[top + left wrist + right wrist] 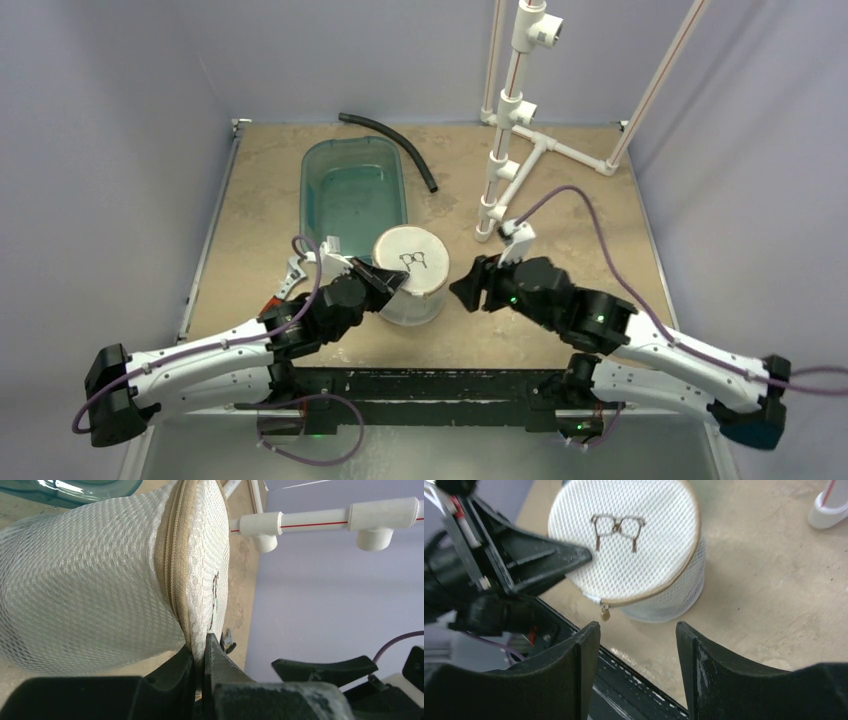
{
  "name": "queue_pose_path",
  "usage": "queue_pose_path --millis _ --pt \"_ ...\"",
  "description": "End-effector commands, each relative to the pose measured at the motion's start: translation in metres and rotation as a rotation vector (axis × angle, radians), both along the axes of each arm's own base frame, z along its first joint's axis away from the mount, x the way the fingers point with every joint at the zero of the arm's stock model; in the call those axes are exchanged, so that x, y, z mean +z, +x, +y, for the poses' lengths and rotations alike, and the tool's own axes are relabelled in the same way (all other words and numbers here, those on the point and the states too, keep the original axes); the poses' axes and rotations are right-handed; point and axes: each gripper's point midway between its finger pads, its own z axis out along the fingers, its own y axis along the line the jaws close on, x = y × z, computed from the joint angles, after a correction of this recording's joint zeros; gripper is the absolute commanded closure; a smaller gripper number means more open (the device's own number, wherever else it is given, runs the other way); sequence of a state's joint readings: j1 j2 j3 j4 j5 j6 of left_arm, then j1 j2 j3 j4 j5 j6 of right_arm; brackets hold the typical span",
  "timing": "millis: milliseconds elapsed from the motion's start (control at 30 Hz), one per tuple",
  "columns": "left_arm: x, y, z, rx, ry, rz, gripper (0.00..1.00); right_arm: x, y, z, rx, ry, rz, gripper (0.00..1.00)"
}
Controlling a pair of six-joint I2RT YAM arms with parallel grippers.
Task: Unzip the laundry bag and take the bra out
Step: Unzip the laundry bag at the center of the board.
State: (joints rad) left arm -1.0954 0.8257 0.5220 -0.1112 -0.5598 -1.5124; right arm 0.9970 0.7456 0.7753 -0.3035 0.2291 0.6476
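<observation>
The white mesh laundry bag point(412, 272) stands upright near the table's front, its flat round top bearing a small black bra outline point(618, 530). The zip point(172, 570) round the top looks closed. Its small metal pull point(605, 612) hangs at the near rim. My left gripper point(390, 280) is shut on the rim of the bag's top point(202, 650), pinching the mesh edge. My right gripper point(465, 290) is open and empty just right of the bag; in its wrist view point(638, 630) the pull lies a little beyond its left finger. The bra is hidden.
A teal plastic tub point(353, 195) stands just behind the bag. A black hose point(390, 140) lies at the back. A white PVC pipe rack point(515, 150) stands at the back right. The black front rail point(634, 690) runs under my right gripper.
</observation>
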Motion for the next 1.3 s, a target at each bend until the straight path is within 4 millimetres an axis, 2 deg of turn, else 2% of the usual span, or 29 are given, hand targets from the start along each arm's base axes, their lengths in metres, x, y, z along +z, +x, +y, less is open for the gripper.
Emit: queue_pose_path --millis 0,167,300,467,633,900,1067,1267 --pt "0.009 0.003 0.011 0.063 -0.044 0.001 1.0 0.005 0.006 0.001 -0.183 -0.094 -0.086 0.38" --pt "0.004 0.0 0.022 0.082 -0.052 0.008 1.0 0.012 -0.008 0.014 -0.162 -0.026 -0.137 0.35" --pt "0.006 0.002 0.023 0.099 -0.061 0.007 1.0 -0.012 -0.027 0.035 -0.108 -0.075 -0.117 0.35" --pt "0.008 0.004 0.019 0.101 -0.064 0.015 1.0 -0.022 -0.046 0.059 -0.071 -0.083 -0.128 0.4" --pt "0.008 0.002 0.018 0.094 -0.068 0.023 1.0 -0.029 -0.048 0.069 -0.069 -0.065 -0.113 0.51" --pt "0.007 0.0 0.014 0.078 -0.081 0.04 1.0 -0.034 -0.045 0.086 -0.082 -0.064 -0.114 0.52" --pt "0.01 0.0 0.014 0.076 -0.081 0.04 1.0 -0.045 -0.042 0.088 -0.132 -0.121 -0.092 0.54" --pt "0.012 -0.001 0.014 0.071 -0.083 0.042 1.0 -0.048 -0.04 0.091 -0.148 -0.139 -0.088 0.58"
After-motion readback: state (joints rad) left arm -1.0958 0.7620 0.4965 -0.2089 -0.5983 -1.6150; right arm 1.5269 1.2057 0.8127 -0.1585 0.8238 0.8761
